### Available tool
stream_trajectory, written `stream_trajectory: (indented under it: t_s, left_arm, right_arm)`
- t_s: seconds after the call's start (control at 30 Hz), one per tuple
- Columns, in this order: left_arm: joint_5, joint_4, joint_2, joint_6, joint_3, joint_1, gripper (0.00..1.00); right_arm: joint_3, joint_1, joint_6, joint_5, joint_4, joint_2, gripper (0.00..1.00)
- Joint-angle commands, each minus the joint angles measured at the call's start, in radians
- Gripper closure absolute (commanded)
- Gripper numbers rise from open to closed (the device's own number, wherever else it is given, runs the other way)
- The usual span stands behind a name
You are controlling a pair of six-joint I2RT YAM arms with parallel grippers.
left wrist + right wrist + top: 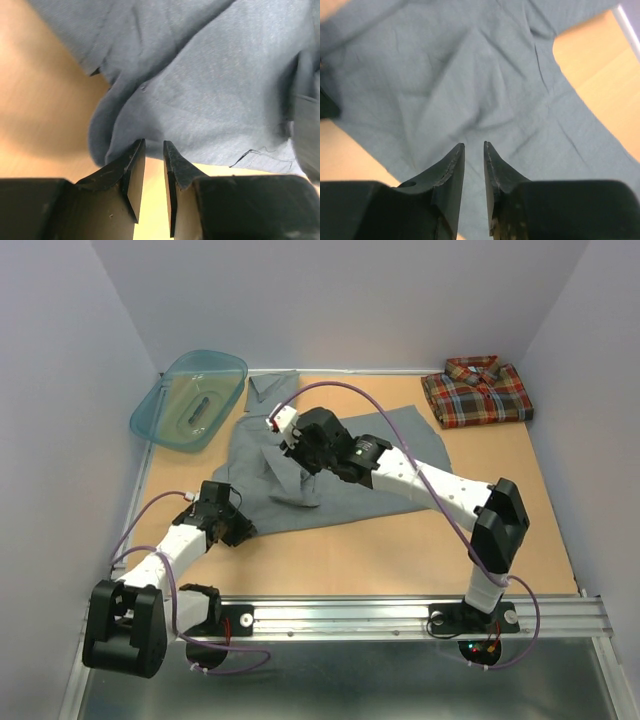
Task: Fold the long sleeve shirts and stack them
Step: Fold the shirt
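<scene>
The grey long sleeve shirt [262,455] lies spread flat in the middle of the table, its collar toward the back left. The plaid long sleeve shirt [477,390] sits folded at the back right corner. My left gripper [238,527] is low at the grey shirt's near left hem [210,75]. Its jaws [154,142] stand a narrow gap apart with the shirt's edge showing between their tips. My right gripper [293,448] hovers over the grey shirt's upper left part [470,75], open a little [474,145] and holding nothing.
A teal plastic basin [190,398] leans at the back left corner, right beside the grey shirt's collar. Bare wooden table [400,550] shows in front of the shirt. A metal rail [400,615] with the arm bases runs along the near edge. Walls close in on the left, right and back.
</scene>
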Motion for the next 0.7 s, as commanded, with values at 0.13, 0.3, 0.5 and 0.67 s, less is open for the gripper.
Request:
stream_trajectory:
  t_s: [0.13, 0.3, 0.5, 0.67]
  left_arm:
    - [-0.031, -0.04, -0.041, -0.034, -0.027, 0.0, 0.67]
    - [-0.013, -0.014, -0.03, -0.032, -0.039, 0.0, 0.67]
    - [-0.01, -0.004, -0.022, -0.021, -0.031, 0.0, 0.67]
    - [-0.005, 0.006, -0.008, -0.014, -0.025, 0.0, 0.67]
  right_arm:
    - [-0.189, -0.042, 0.047, 0.009, 0.028, -0.171, 0.63]
    - [-0.278, -0.048, 0.17, -0.173, 0.042, -0.171, 0.4]
    - [-0.344, -0.049, 0.158, -0.36, 0.155, -0.103, 0.31]
    - [-0.306, -0.048, 0.098, -0.41, 0.185, 0.002, 0.3]
